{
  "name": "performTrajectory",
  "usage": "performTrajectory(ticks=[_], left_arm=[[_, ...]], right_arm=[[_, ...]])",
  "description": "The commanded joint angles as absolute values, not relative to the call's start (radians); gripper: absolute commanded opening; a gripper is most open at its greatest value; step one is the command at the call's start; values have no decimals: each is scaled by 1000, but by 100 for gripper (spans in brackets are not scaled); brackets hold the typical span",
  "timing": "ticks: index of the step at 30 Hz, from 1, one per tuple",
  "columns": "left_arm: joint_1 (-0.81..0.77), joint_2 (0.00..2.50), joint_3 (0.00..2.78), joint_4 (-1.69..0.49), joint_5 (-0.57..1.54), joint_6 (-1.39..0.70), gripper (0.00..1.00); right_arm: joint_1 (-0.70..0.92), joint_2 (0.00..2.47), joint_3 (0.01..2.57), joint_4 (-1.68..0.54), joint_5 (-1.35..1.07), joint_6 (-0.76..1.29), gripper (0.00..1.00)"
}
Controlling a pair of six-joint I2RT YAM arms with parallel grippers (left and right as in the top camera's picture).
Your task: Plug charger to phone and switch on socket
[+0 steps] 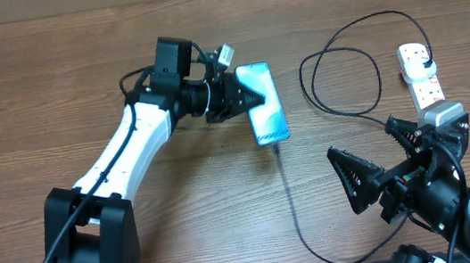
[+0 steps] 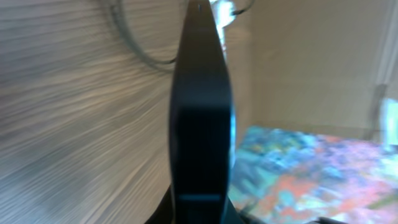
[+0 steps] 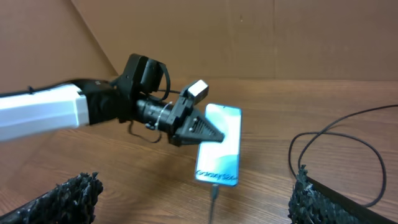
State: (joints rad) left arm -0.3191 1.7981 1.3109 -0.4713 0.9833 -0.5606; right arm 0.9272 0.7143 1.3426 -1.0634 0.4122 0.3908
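Listing front to back: right gripper, fingers wide apart, empty; charger, connector tip at near end of phone, lying flat, screen lit; left gripper, tip on phone's left edge, fingers closed; socket, far right, charger's plug inserted.

Only legible text is on the phone screen: a small line near the end where the cable goes in. From the right wrist view it reads "Galaxy S", with trailing characters too small to resolve. In the overhead view the same line on the phone is just a blur. The socket has red marks on its switches, no readable characters. Left wrist view is too blurred to read anything.
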Motion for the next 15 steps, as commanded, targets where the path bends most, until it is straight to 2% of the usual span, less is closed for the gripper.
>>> performTrajectory(ticks=[1,4,8,15], left_arm=[[-296,1827,1391,-666,830,-238,4],[-277,1868,1420,-836,738,-134,4],[-237,1946,1429,-904,736,-99,4],[-154,2102,1429,-886,1045,24,4]], right_arm=[[925,714,1349,-1058,434,396,100],[925,714,1349,-1058,434,396,100],[925,714,1349,-1057,434,418,100],[926,721,1348,-1101,433,496,100]])
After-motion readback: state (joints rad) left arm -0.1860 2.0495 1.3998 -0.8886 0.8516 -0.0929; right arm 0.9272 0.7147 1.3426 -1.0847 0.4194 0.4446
